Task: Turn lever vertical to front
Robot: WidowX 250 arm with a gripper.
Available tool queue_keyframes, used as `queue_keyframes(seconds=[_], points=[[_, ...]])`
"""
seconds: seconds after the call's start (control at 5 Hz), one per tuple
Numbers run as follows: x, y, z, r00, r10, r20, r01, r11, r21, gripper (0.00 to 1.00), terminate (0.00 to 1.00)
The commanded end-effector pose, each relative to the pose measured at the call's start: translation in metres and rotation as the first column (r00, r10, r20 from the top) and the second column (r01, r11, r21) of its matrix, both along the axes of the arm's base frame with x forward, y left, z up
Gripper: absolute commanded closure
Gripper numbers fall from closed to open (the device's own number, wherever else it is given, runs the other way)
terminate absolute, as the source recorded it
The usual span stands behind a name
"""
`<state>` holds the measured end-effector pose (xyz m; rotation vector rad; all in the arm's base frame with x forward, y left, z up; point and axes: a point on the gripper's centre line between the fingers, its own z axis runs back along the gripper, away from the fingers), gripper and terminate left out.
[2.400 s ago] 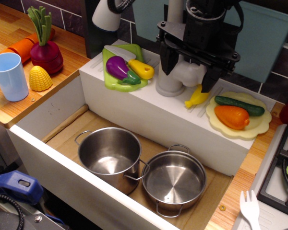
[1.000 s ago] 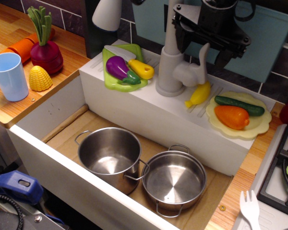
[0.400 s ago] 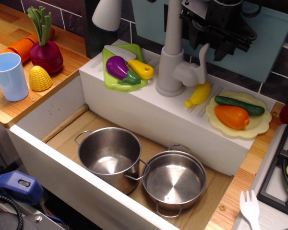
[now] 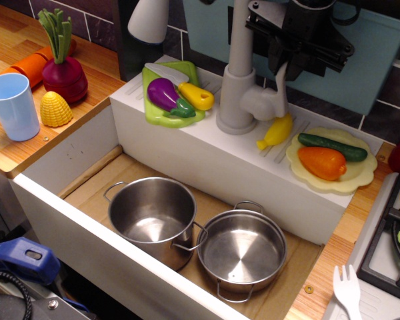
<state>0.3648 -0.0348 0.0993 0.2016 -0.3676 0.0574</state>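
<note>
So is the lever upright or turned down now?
Upright: the lever points straight up from its hub, its tip just under the gripper.

two steel pots, one blue cup, two plates, one white fork, one lever

Upright lever just beneath black gripper

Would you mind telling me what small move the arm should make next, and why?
Probably lower the gripper slightly so its fingers straddle the lever. The lever stands upright beside the faucet column, and the gripper hangs just above its tip, apparently not yet gripping it.
</note>
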Motion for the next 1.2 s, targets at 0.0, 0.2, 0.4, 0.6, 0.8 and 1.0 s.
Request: queue_keyframes(seconds=[0.0,0.2,0.4,0.6,0.8,1.0], points=[[-0.015,-0.006,0.009,0.998,0.044,0.038,-0.041,0.997,-0.067,1.00,0.00],[-0.028,-0.009,-0.004,0.995,0.078,0.059,-0.073,0.994,-0.082,1.00,0.00],[-0.038,-0.011,-0.019,0.991,0.108,0.076,-0.100,0.989,-0.109,1.00,0.00],[-0.046,-0.014,-0.031,0.988,0.131,0.078,-0.119,0.983,-0.137,1.00,0.00],[-0.053,-0.014,-0.042,0.986,0.149,0.075,-0.136,0.978,-0.155,1.00,0.00],[-0.060,-0.012,-0.053,0.985,0.162,0.064,-0.148,0.973,-0.177,1.00,0.00]])
